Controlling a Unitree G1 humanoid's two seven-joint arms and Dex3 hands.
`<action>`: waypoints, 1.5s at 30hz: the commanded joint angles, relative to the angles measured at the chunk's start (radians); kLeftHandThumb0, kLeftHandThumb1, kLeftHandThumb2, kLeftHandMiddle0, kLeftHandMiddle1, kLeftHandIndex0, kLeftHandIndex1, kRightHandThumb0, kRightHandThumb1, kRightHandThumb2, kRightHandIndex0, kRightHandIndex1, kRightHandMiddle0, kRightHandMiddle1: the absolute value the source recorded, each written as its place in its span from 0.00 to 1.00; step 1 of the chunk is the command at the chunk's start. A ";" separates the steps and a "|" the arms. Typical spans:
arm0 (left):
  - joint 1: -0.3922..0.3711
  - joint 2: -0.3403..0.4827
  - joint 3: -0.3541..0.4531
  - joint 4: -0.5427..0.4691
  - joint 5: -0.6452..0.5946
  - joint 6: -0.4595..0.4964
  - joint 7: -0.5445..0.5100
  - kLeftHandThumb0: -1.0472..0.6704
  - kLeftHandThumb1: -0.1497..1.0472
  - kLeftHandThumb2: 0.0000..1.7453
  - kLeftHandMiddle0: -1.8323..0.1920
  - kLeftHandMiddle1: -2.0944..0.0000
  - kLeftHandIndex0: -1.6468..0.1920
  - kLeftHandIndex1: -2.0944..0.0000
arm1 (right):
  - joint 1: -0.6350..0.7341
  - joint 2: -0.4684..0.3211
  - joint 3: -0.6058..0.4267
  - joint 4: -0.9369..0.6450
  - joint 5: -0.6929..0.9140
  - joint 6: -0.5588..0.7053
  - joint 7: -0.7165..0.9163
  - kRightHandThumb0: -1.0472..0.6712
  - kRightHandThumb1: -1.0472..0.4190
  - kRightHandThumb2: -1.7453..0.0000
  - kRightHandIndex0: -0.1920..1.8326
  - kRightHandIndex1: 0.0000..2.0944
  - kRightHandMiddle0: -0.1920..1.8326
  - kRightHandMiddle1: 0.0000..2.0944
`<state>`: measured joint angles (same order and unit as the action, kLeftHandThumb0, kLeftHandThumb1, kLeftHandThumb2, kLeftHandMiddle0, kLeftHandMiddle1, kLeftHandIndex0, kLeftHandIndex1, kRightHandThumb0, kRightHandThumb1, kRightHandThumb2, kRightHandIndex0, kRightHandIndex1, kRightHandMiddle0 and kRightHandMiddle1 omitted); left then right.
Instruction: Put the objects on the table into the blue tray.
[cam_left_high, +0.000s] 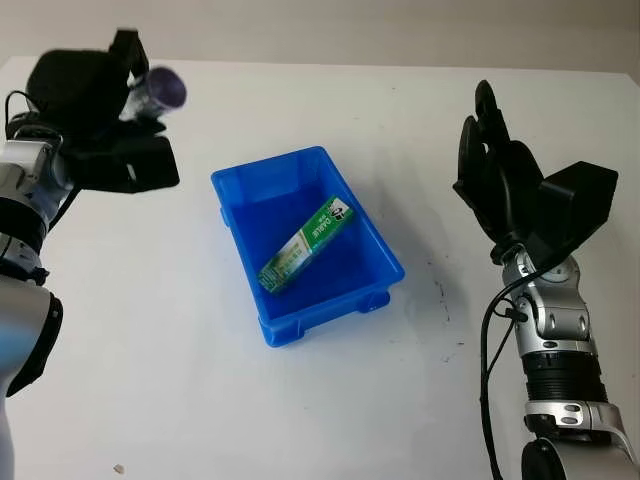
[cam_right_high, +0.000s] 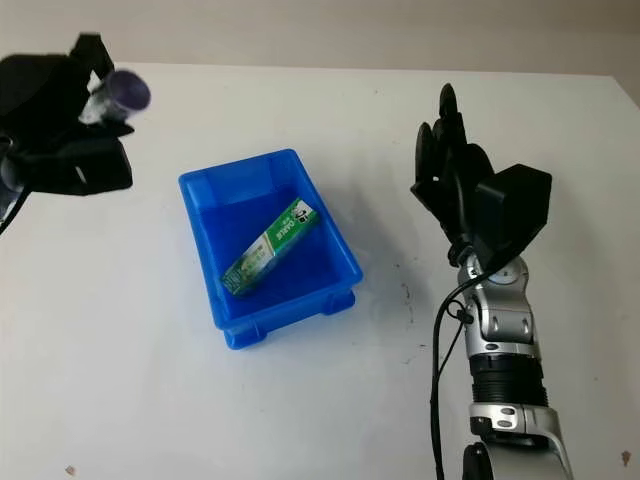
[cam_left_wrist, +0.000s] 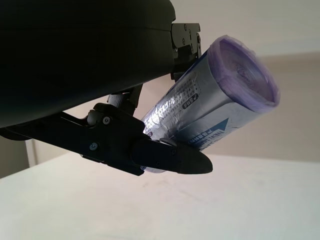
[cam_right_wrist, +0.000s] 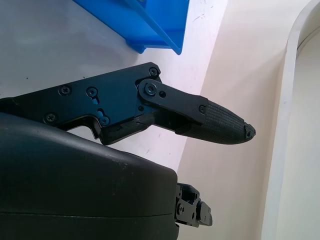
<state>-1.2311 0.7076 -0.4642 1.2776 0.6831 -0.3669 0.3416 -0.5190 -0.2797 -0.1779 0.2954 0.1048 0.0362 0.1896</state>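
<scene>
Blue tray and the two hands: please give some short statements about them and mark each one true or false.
1. The left hand holds a purple-capped roll above the table. True.
2. The blue tray holds nothing. False: a green box lies inside it.
3. The right hand holds the green box. False: it is open, raised to the right of the tray.
4. The roll is already over the tray. False: it is off to the tray's left.
5. The green box lies diagonally in the tray. True.
</scene>
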 joint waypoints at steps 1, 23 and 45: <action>-0.016 0.004 0.035 -0.039 -0.028 -0.042 -0.004 0.44 1.00 0.14 0.71 0.00 0.79 0.08 | -0.008 -0.004 0.000 0.004 0.003 -0.009 0.001 0.20 0.00 0.57 0.00 0.00 0.00 0.00; 0.204 -0.253 0.265 -0.646 -0.472 0.129 -0.662 0.39 1.00 0.19 0.56 0.00 0.67 0.00 | 0.001 0.008 0.014 -0.013 0.000 -0.002 -0.018 0.21 0.00 0.56 0.00 0.00 0.00 0.00; 0.286 -0.228 0.116 -0.799 -0.139 0.291 -0.778 0.43 1.00 0.18 0.44 0.00 0.64 0.00 | 0.013 0.009 0.007 -0.011 0.015 -0.003 -0.020 0.20 0.00 0.58 0.00 0.00 0.00 0.00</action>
<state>-0.9460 0.4609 -0.3375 0.4968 0.5260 -0.0852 -0.4413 -0.5111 -0.2718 -0.1657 0.2946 0.1130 0.0385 0.1687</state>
